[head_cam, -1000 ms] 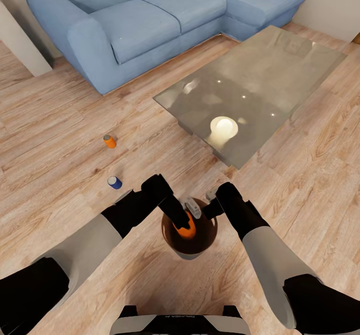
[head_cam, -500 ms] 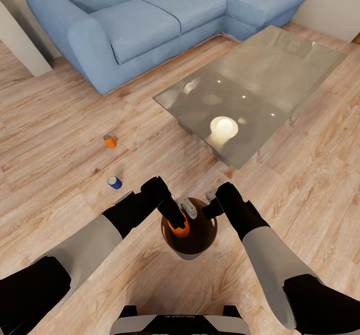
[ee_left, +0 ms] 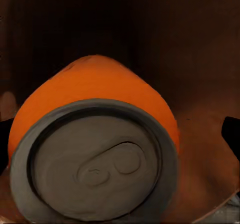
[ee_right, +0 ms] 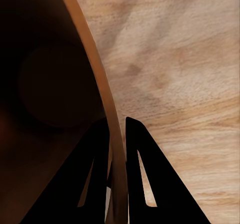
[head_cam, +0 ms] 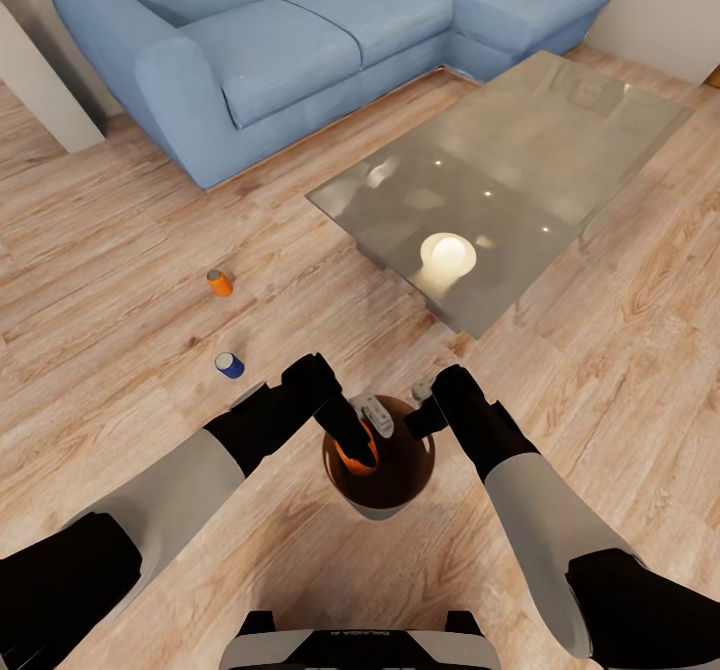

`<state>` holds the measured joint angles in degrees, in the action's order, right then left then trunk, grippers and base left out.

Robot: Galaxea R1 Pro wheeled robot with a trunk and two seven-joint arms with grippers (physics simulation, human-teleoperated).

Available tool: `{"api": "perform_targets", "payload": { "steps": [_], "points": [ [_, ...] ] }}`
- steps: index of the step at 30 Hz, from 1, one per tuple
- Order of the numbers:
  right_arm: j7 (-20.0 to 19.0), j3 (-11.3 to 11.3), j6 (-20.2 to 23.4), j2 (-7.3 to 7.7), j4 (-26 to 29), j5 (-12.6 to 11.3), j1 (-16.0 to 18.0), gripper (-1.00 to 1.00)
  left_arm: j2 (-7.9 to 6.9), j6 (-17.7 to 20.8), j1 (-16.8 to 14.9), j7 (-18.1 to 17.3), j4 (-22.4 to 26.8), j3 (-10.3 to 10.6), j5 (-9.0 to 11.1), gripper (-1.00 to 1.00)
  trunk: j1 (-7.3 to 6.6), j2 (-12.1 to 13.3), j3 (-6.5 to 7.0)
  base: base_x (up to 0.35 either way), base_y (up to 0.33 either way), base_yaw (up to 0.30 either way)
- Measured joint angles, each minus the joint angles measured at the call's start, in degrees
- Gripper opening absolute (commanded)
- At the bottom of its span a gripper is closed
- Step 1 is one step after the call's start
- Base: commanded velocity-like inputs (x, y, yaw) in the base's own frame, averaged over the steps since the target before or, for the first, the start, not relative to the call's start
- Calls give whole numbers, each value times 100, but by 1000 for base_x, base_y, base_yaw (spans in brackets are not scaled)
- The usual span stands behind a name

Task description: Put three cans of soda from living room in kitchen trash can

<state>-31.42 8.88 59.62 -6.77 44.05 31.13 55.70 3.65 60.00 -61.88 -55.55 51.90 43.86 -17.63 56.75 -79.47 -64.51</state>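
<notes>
Cans lie on the floor at my ten o'clock, an orange can (head_cam: 219, 283) and a blue can (head_cam: 229, 365), while my left fingers (head_cam: 356, 447) are open around another orange can (ee_left: 95, 149) inside the trash can (head_cam: 412, 470), whose rim my right fingers (ee_right: 118, 184) pinch at one o'clock.

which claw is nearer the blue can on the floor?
Left. The left claw is down inside the bin, on the blue can's side. The right claw grips the bin's rim on the far side.
</notes>
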Motion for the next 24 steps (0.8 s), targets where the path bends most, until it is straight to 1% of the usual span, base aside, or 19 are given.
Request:
{"api": "perform_targets", "payload": {
  "steps": [9,12,15,17,19,21,22,23,24],
  "points": [
    [-1,-15,-2,10,1,3,-7,-100,-27,0,0,0,6,-20,16,100,0,0,0,0,0,0],
    [4,-20,-13,11,1,48,-7,-100,-41,0,0,-4,14,-32,24,100,0,0,0,0,0,0],
    [0,-24,-2,11,0,5,-7,-100,-57,0,0,-14,46,-42,37,100,0,0,0,0,0,0],
    [-6,-50,4,22,-2,-19,-7,-100,-92,0,26,-51,89,-57,63,100,0,0,0,0,0,0],
    [-6,-67,0,34,-5,-4,-7,-100,-182,-1,83,-72,155,-66,81,100,0,0,0,0,0,0],
    [-6,-77,-5,50,-10,8,-7,-100,-398,-4,159,-106,349,-80,105,100,0,0,0,0,0,0],
    [-5,-79,-6,53,-12,12,-7,-100,-470,-1,173,-130,413,-83,119,100,0,0,0,0,0,0],
    [-6,-84,-5,57,-14,4,-7,-100,-626,-6,192,-202,528,-93,138,100,0,0,0,0,0,0],
    [-8,-86,-3,58,-14,-6,-7,-100,-721,-3,200,-250,583,-107,169,100,0,0,0,0,0,0]
  ]
}}
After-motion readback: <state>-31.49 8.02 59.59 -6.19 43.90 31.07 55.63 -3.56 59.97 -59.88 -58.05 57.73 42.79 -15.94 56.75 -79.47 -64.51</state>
